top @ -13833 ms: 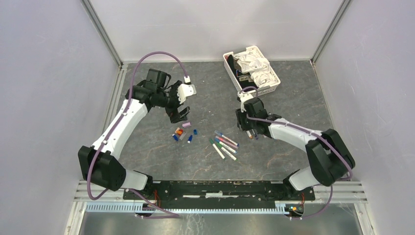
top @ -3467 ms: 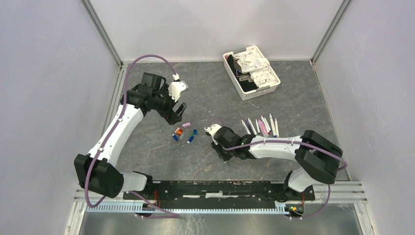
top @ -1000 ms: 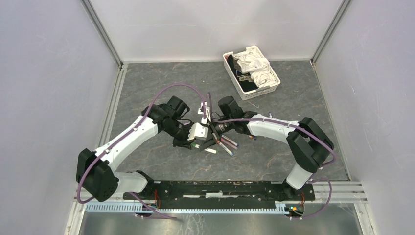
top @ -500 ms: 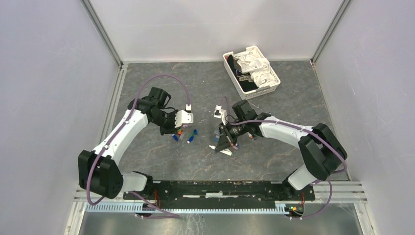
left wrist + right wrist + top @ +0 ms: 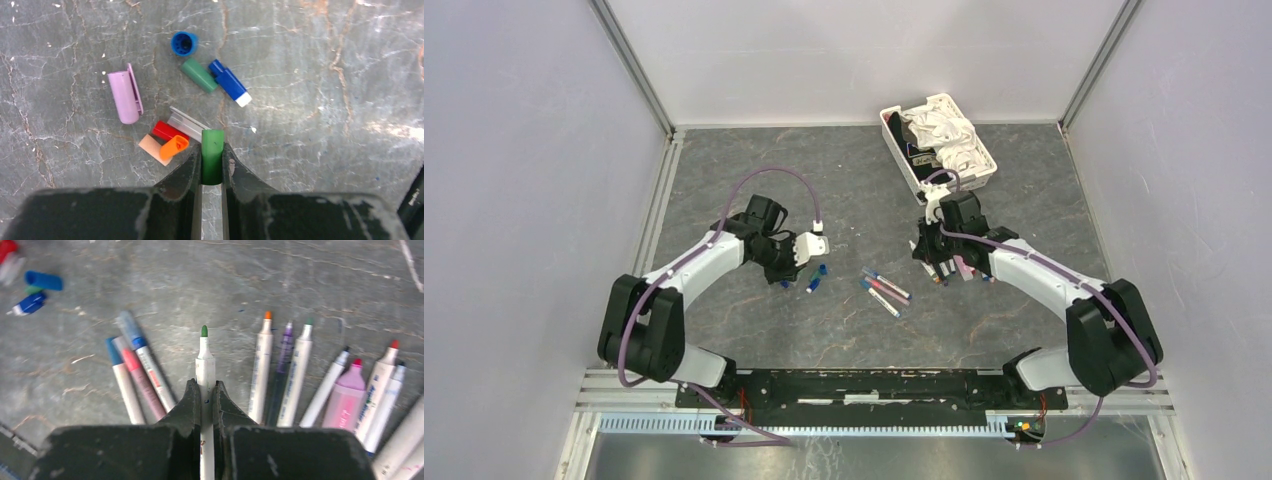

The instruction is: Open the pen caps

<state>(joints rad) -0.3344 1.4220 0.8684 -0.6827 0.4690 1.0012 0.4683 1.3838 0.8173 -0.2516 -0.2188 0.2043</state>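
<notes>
My left gripper (image 5: 212, 151) is shut on a green pen cap (image 5: 212, 142), which hangs just above a pile of loose pen caps: purple (image 5: 123, 96), blue (image 5: 183, 43), green (image 5: 199, 75), red (image 5: 167, 131) and orange (image 5: 174, 147). My right gripper (image 5: 205, 386) is shut on an uncapped white pen (image 5: 205, 360) with a bare green tip. It holds that pen above the floor, beside a fanned row of uncapped pens (image 5: 296, 370). Three capped pens (image 5: 882, 290) lie mid-floor between the left gripper (image 5: 796, 262) and the right gripper (image 5: 932, 258).
A white basket (image 5: 902, 160) of crumpled cloth stands at the back right, just behind the right arm. Grey walls and metal rails close in the floor on three sides. A blue cap (image 5: 821, 270) lies just right of the left gripper.
The two grippers met at mid-floor a second ago and have pulled apart. The left has carried the green cap to the cap pile; the right has carried the bare pen back right to the uncapped row.
</notes>
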